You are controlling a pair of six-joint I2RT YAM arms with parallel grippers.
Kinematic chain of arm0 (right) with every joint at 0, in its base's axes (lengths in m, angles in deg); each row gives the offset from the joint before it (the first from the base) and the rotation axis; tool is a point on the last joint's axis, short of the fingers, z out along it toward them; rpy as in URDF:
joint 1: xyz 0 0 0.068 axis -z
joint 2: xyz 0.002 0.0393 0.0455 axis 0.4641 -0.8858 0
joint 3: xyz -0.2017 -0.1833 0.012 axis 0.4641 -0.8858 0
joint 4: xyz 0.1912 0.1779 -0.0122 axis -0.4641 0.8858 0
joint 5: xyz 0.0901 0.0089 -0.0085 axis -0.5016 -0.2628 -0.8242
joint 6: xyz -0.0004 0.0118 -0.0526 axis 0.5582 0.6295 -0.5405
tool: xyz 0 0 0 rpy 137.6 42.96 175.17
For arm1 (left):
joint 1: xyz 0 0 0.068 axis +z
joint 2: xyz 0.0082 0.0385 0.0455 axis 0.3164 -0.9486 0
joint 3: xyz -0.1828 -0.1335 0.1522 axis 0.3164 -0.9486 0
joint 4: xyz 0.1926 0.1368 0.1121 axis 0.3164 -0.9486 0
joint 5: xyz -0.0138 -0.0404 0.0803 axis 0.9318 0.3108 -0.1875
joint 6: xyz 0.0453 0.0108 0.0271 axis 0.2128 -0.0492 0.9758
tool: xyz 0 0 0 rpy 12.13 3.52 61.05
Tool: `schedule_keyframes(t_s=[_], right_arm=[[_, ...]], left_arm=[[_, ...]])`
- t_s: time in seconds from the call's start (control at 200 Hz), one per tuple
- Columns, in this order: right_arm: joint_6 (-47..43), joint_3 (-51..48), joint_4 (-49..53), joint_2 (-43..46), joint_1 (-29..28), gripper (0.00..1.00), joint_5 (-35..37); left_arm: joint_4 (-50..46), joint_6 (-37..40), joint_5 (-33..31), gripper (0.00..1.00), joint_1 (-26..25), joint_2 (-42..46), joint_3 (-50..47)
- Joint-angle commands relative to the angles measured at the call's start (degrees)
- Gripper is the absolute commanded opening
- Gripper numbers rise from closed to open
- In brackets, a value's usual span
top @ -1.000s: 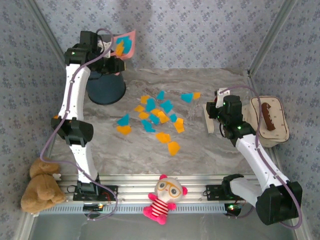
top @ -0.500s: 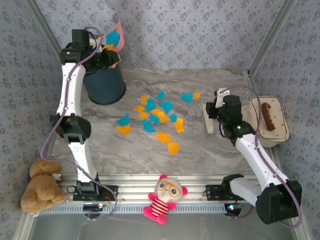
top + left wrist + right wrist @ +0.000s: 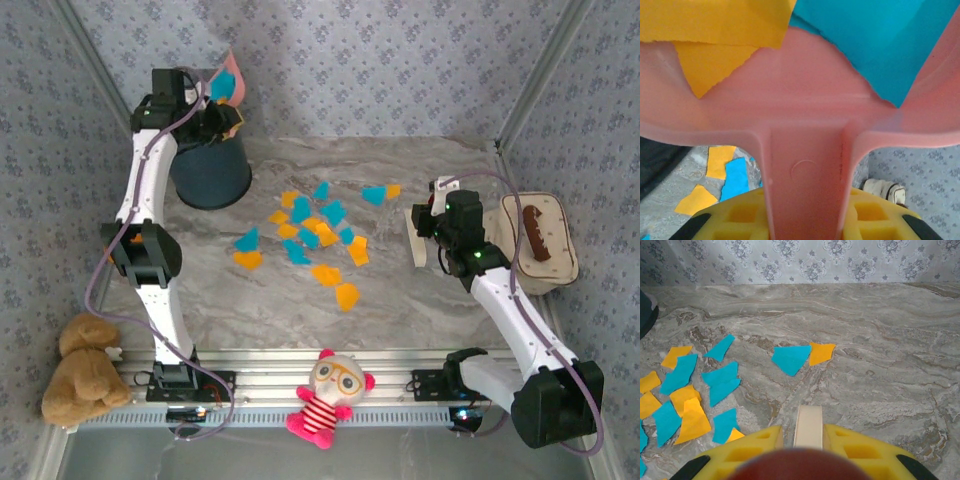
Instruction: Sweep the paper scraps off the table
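My left gripper [image 3: 207,108] is shut on the handle of a pink dustpan [image 3: 229,80], held high and tilted steeply above a dark blue bin [image 3: 211,174] at the back left. In the left wrist view the handle [image 3: 807,175] sits between my yellow pads [image 3: 742,215], and an orange scrap [image 3: 715,25] and a cyan scrap [image 3: 865,40] lie in the pan. Several orange and cyan paper scraps [image 3: 310,235] are spread over the middle of the marble table [image 3: 420,310]. My right gripper [image 3: 432,225] is shut on a cream brush [image 3: 808,426] held above the table right of the scraps [image 3: 790,359].
A cream oval tray [image 3: 563,262] holding a brown object sits at the right edge. A teddy bear [image 3: 80,370] and a striped doll [image 3: 328,395] lie by the aluminium rail [image 3: 260,358] at the front. Patterned walls close in the back and sides.
My left arm has swung the dustpan left over the bin and tipped it steeper, nearly edge-on. The right arm and the scraps on the table have not moved.
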Motion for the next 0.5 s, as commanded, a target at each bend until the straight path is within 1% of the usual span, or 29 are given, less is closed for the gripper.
schedule_keyframes(t_s=[0.0,0.05,0.07,0.2,0.335,0.495], right_arm=[[1.3,-0.36,-1.25,0.86,0.23,0.0,-0.32],[1.35,-0.45,-1.2,0.86,0.23,0.0,-0.42],[1.32,-0.4,-1.22,0.86,0.23,0.0,-0.46],[1.54,-0.54,-1.29,0.86,0.16,0.0,-0.48],[1.59,-0.66,-1.32,0.78,0.06,0.0,-0.41],[1.59,-0.62,-1.24,0.86,0.06,0.0,-0.25]], left_arm=[[7.3,-4.66,-1.0,0.0,0.54,5.56,-2.9],[7.82,-5.57,-1.12,0.0,0.57,6.4,-4.32],[9.82,-5.87,-1.15,0.0,0.56,6.66,-4.83],[12.65,-8.16,-1.32,0.0,0.56,7.96,-7.84],[17.62,-11.57,-1.4,0.0,0.64,10.02,-12.12],[25.17,-18.0,-1.14,0.0,1.23,12.7,-17.91]])
